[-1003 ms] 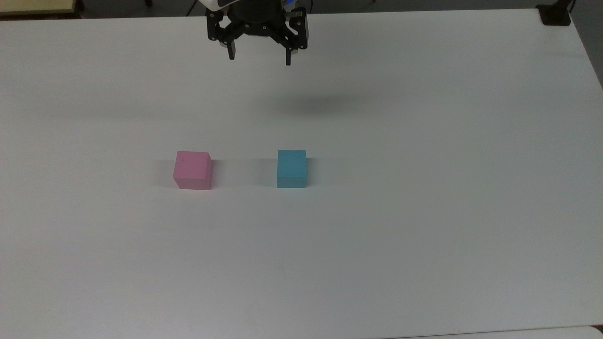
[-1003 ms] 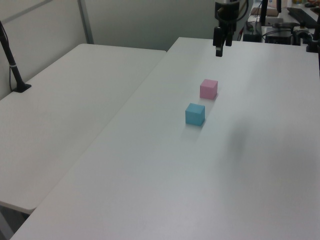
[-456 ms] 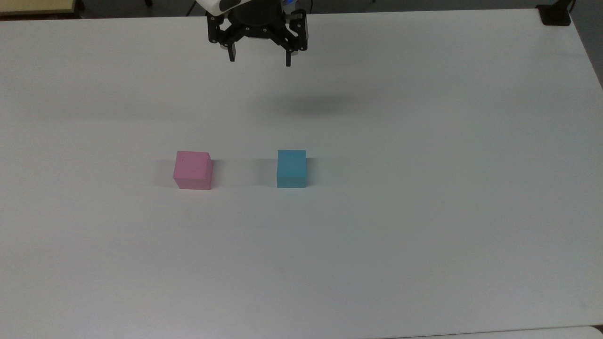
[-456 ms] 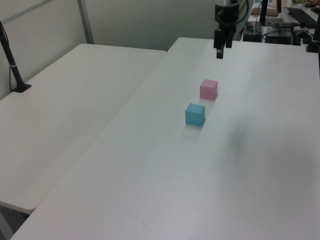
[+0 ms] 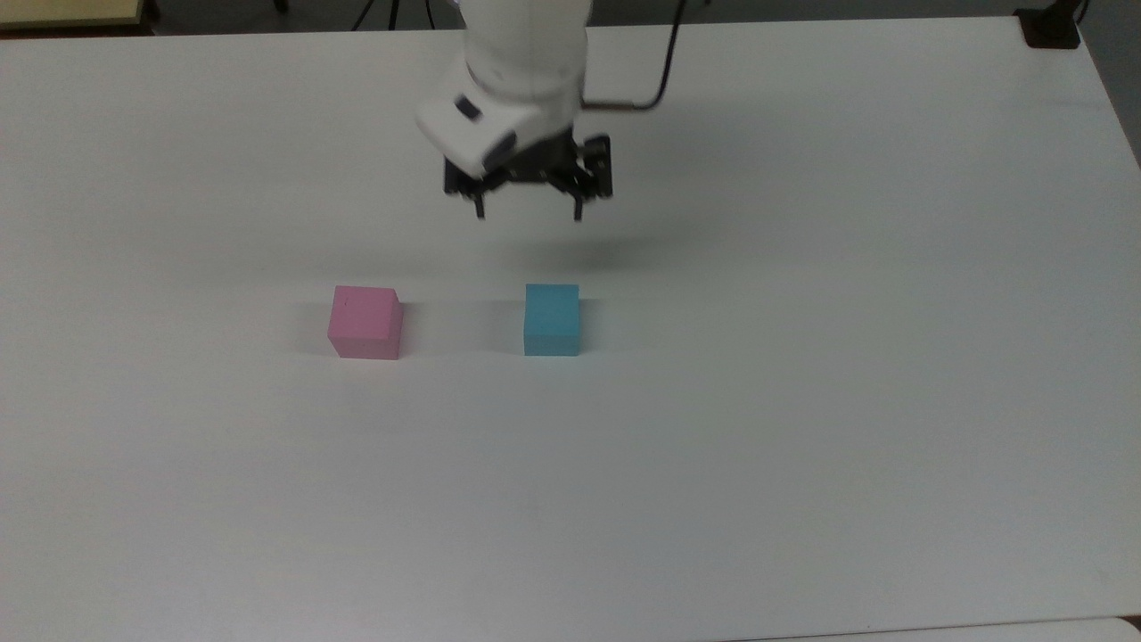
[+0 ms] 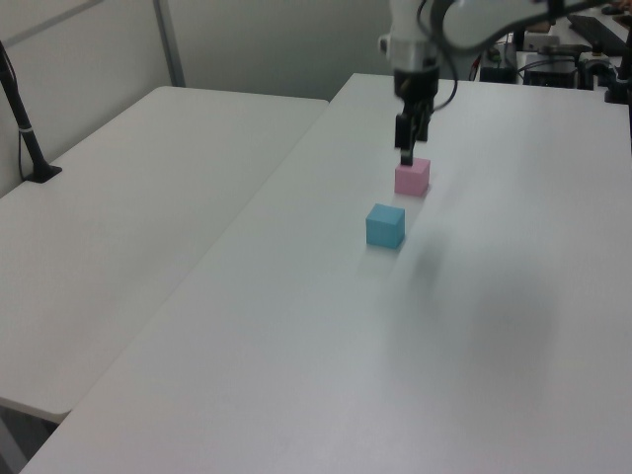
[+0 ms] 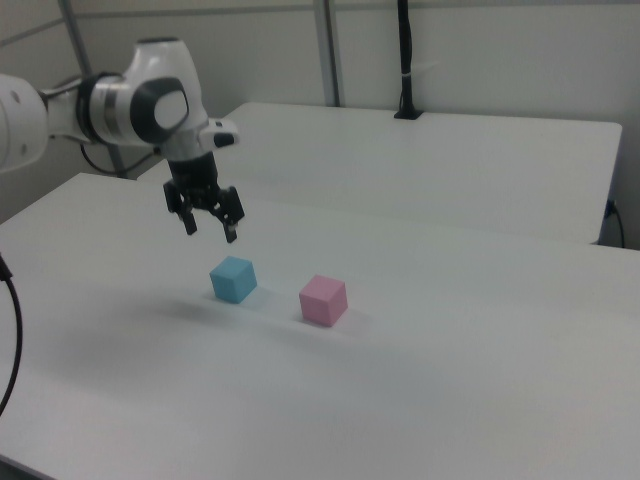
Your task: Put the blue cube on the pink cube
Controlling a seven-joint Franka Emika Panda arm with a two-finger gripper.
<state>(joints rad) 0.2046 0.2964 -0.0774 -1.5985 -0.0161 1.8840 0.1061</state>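
Note:
The light blue cube (image 5: 552, 318) (image 6: 385, 225) (image 7: 233, 279) rests on the white table (image 5: 802, 401), with the pale pink cube (image 5: 365, 321) (image 6: 412, 177) (image 7: 323, 300) beside it on the top view's left, a gap between them. My gripper (image 5: 529, 214) (image 6: 405, 157) (image 7: 209, 230) hangs open in the air above the table, empty, its fingers pointing down. In the top view it sits just behind the blue cube, slightly to that cube's left. In the right view it hovers above and left of the blue cube.
A second white table (image 6: 128, 217) adjoins this one on the left view's left. A black post (image 6: 25, 128) (image 7: 405, 60) stands on that table's far side. A black cable (image 5: 655, 85) trails from the arm.
The arm has swung forward from the table's far edge and dropped lower, bringing the open gripper close behind the blue cube. Both cubes stayed put.

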